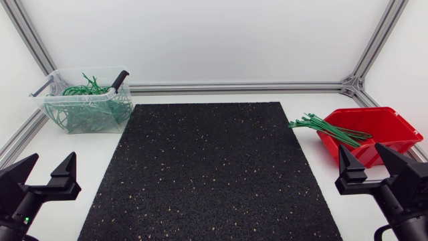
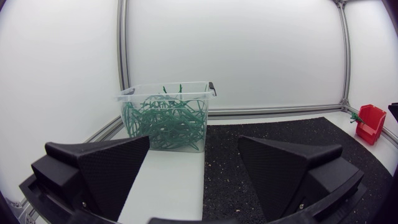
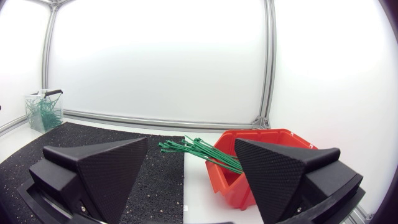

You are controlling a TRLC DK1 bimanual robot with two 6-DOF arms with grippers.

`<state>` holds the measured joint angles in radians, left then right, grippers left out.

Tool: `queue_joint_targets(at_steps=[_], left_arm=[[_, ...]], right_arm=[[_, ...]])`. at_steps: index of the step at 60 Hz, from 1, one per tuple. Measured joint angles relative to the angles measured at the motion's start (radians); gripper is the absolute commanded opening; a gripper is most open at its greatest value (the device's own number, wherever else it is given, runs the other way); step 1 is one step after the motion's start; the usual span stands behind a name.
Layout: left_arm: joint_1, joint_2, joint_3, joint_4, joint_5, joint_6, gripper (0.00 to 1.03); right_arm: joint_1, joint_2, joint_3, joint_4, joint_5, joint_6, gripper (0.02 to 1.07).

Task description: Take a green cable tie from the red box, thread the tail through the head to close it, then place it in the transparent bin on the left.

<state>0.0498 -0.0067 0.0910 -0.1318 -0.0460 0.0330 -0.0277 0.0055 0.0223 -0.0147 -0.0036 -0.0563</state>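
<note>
The red box (image 1: 374, 130) stands at the table's right side, with a bundle of green cable ties (image 1: 328, 127) sticking out over its left rim. From the right wrist the red box (image 3: 261, 158) and its cable ties (image 3: 199, 151) lie just ahead of my right gripper (image 3: 189, 171), which is open and empty. The transparent bin (image 1: 85, 100) at the back left holds several closed green ties. My left gripper (image 2: 193, 171) is open and empty, with the transparent bin (image 2: 166, 115) ahead of it. In the head view both grippers (image 1: 41, 175) (image 1: 366, 164) sit low by the front corners.
A black speckled mat (image 1: 207, 171) covers the middle of the white table. Aluminium frame rails (image 1: 234, 87) run along the back and sides. The bin has a black handle clip (image 1: 119, 80) on its rim.
</note>
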Motion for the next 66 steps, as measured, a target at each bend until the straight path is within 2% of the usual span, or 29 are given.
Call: queue_joint_targets(at_steps=[37, 52, 66], left_arm=[[0.0, 0.0, 0.0, -0.001, 0.0, 0.0, 0.99], [0.0, 0.0, 0.0, -0.001, 0.0, 0.0, 0.99], [0.0, 0.0, 0.0, -0.001, 0.0, 0.0, 0.99]], right_arm=[[0.0, -0.001, 0.02, 0.0, 0.0, 0.003, 1.03], [0.001, 0.008, 0.154, 0.0, 0.0, 0.003, 1.03], [0.017, 0.183, 0.347, -0.021, 0.0, 0.004, 1.03]])
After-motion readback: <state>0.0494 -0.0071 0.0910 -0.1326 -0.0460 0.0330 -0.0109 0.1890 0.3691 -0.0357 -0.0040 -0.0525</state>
